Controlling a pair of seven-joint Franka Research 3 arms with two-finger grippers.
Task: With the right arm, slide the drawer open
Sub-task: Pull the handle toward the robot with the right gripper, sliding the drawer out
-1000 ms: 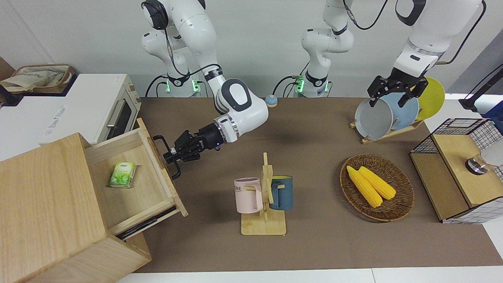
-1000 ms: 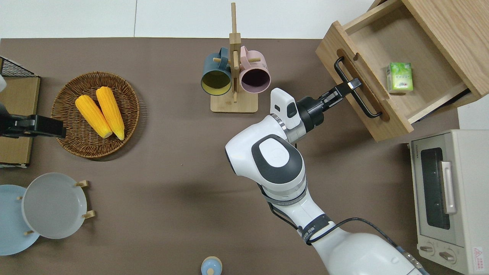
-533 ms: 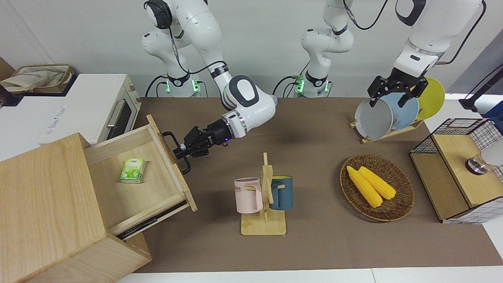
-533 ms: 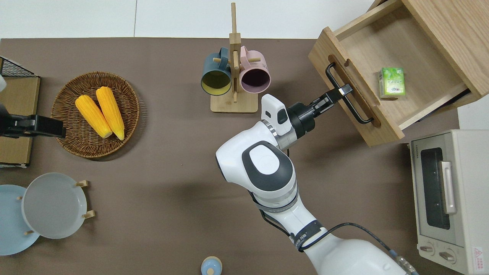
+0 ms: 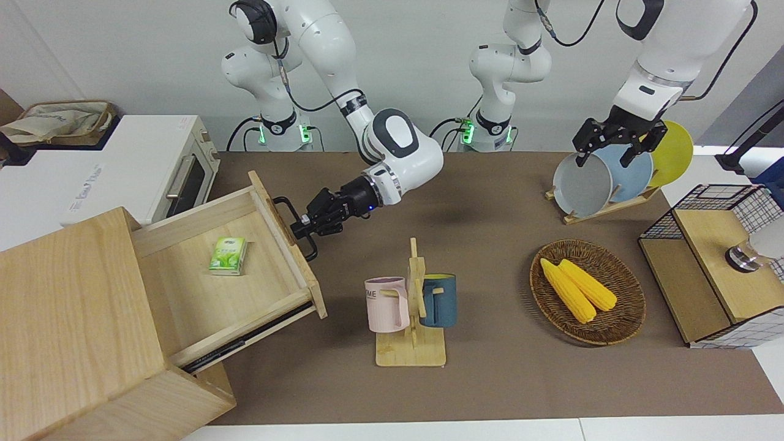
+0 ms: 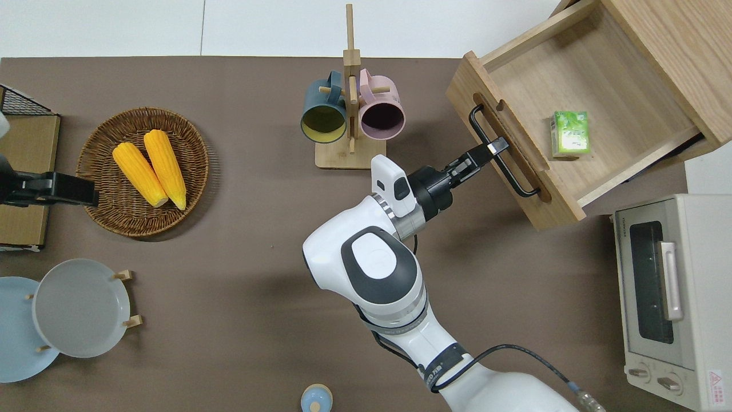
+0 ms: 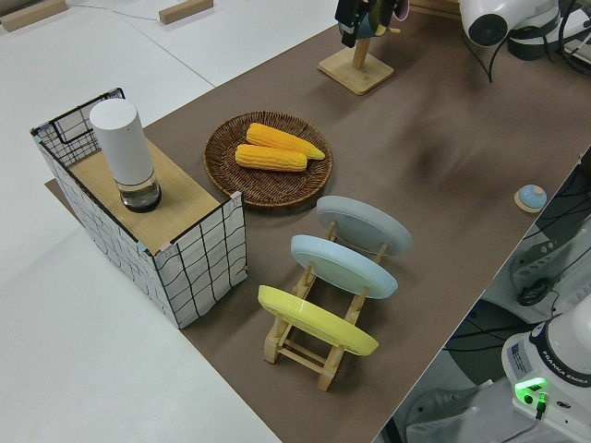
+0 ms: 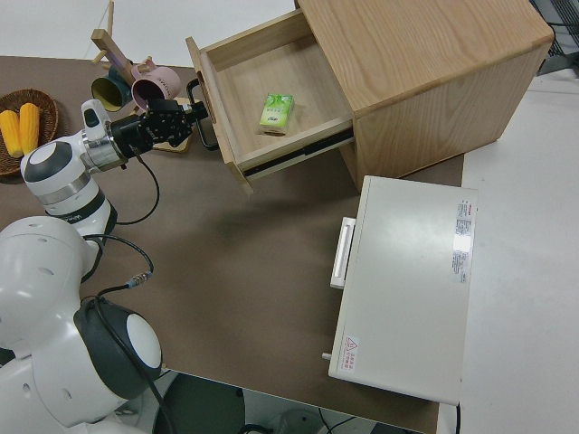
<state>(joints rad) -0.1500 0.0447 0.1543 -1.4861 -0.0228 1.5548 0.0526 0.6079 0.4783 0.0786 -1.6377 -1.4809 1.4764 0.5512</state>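
front view — arms: you had two white arms at the top of the table; the left arm [image 5: 649, 67] was parked.
front view — right gripper: your right gripper [image 5: 298, 228] was clamped on the single black bar handle [image 5: 295, 226] of the drawer [image 5: 245, 269], fingers closed around the bar.
front view — drawer: you had one drawer, pulled well out of the one pale wooden cabinet [image 5: 73, 331] at the right arm's end of the table; one green box [image 5: 228, 256] lay on its floor.
front view — other things: you could count one white oven [image 5: 122, 171], one mug stand [image 5: 411, 318] with two mugs, one wicker basket [image 5: 625, 318] with two corn cobs [image 5: 579, 289], and one rack with three plates [image 5: 618, 174].
overhead view — right gripper: you saw the fingers [image 6: 496, 146] pinching the handle near its middle, with the right arm [image 6: 389, 274] stretched diagonally toward the drawer front.
overhead view — drawer: its front stood nearer to the mug stand than the cabinet did, and the oven lay nearer to the robots than the drawer.
overhead view — counts: two mugs, pink [image 6: 381, 117] and dark blue [image 6: 323, 117]; two cobs; only two plates showed.
left side view — counts: you had three plates, yellow, blue and grey, one basket, one wire box [image 7: 175, 249] with one white cylinder [image 7: 125, 152] on it.
right side view — drawer: you saw it open with the green box inside, the gripper closed on the handle.
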